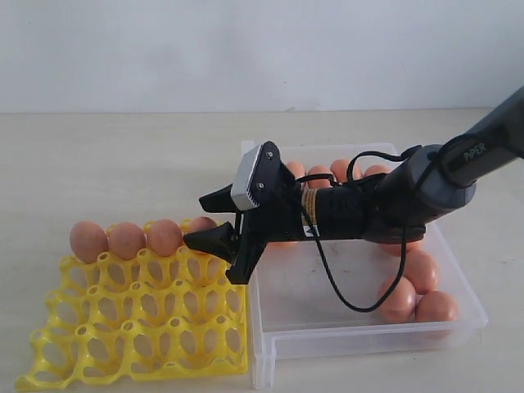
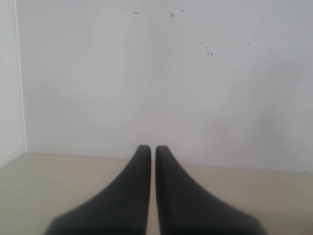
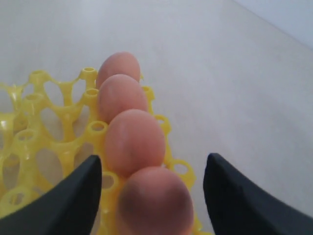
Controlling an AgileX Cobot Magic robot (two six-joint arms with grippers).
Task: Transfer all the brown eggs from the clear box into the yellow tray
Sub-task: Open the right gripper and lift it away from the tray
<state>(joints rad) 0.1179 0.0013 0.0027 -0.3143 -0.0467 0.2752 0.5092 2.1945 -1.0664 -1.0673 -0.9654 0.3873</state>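
Right tool: your right tool (image 1: 199, 219) (image 3: 152, 157) is part open. It hangs over the far right corner of the yellow tray (image 1: 131, 375).
Egg at the tool: one egg (image 3: 154, 200) sits in the tray between the two fingers. You can see a gap on each side of it, so the tool is not squeezing it.
Left tool: your left tool (image 2: 152, 148) is narrow, with just a thin slit between its fingers and nothing in it. It points at a white wall (image 2: 161, 73). You cannot see it in the exterior view.
Brown eggs in the tray: four brown eggs (image 1: 127, 239) stand in one line along the far row of the tray. The egg at the tool is the last one on the right. All the other cups are bare.
Brown eggs in the box: more eggs lie in the clear box (image 1: 360, 344). Some lie by its far wall (image 1: 340, 169), partly hidden by the arm. Three lie close together at the near right (image 1: 422, 270).
Clear box: it sits on the counter (image 1: 98, 155), just to the right of the tray.
Right arm: the dark arm (image 1: 458, 168) reaches in from the right, across the top of the box.
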